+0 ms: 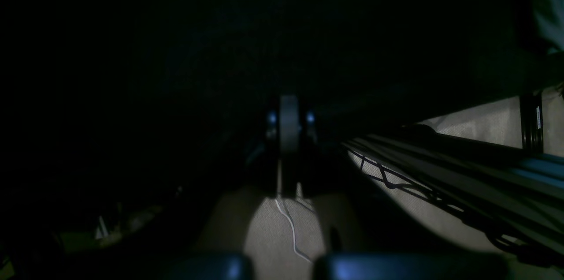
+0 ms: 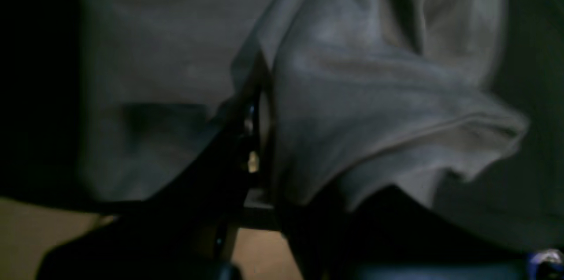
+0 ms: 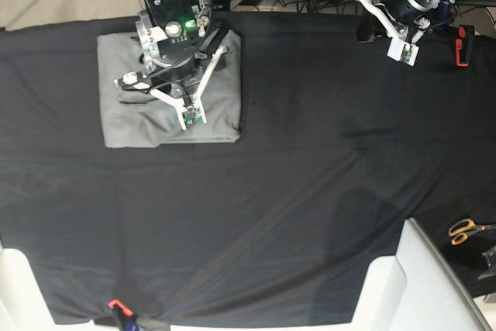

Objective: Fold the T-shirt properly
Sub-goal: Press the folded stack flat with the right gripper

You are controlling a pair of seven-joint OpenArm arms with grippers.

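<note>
While I watch from the base view, the bench [image 3: 310, 191] fills nearly everything, draped in black cloth [image 3: 256, 230], and the T-shirt [image 3: 120, 125] lies folded into a grey rectangle at its far corner, on that view's left. My right arm hangs right over the shirt, and in its wrist view the right fingers [image 2: 260, 130] are pinched closed on a raised fold of the grey fabric, which bunches up around them. My left arm sits well apart at the opposite far edge, clear of the shirt; the left fingers [image 1: 288, 123] are pressed together with nothing between them. Orange-handled scissors [image 3: 465, 230] lie off the near corner beside a white bin [image 3: 434, 284]
</note>
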